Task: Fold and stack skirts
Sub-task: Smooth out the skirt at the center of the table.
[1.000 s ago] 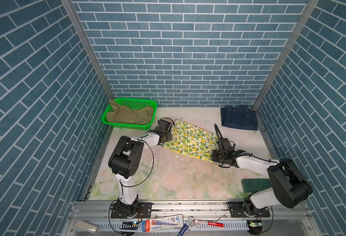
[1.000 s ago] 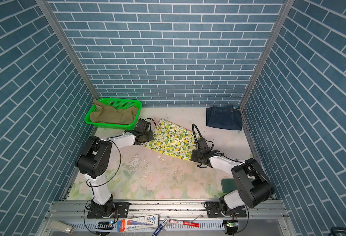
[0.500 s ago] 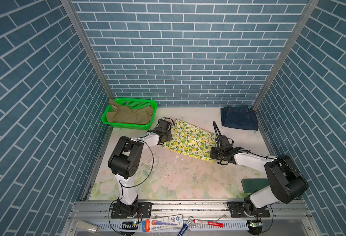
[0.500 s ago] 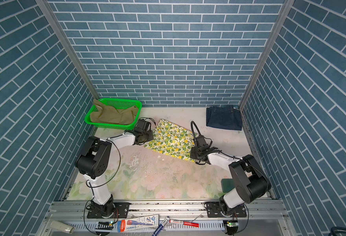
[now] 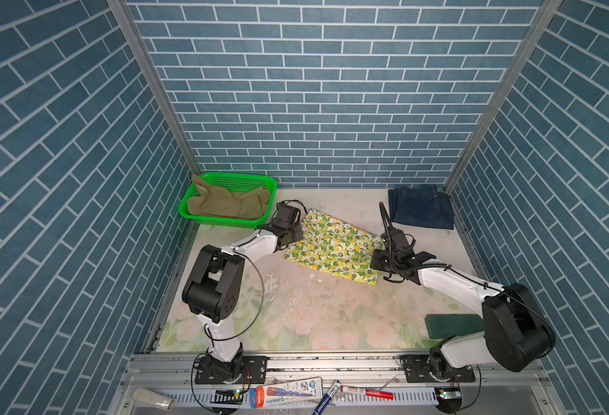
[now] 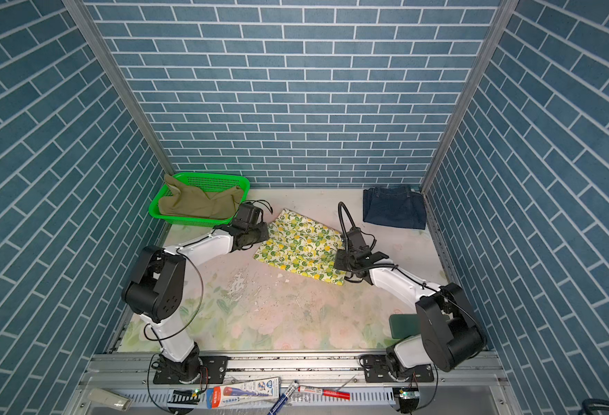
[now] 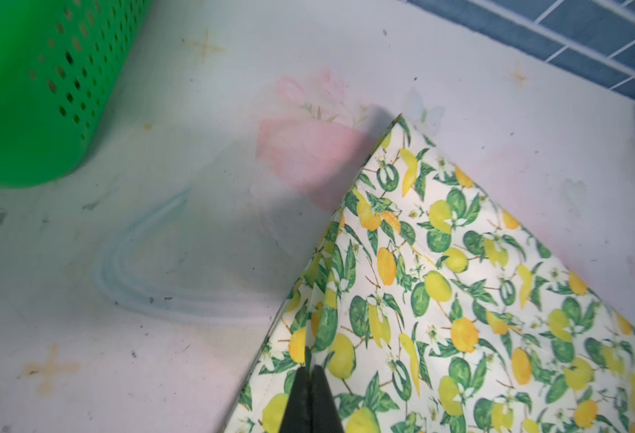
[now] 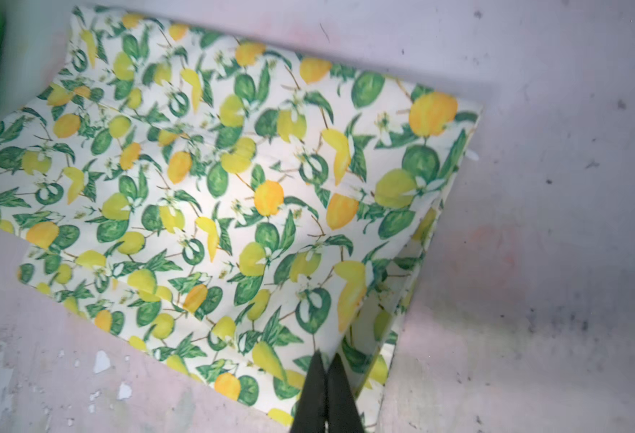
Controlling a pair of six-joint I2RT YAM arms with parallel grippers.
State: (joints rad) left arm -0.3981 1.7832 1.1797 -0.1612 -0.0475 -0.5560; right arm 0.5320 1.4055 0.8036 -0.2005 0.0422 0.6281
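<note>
Floral tabletop beneath lemon-print skirt

From my station I see a green mesh basket in the far left corner of the worktop, against blue brick-pattern walls. The worktop has a faded floral print, chipped white near the middle. A dark green pad lies front right. The front rail carries a red-and-blue package, a blue pen and a red marker.
</note>
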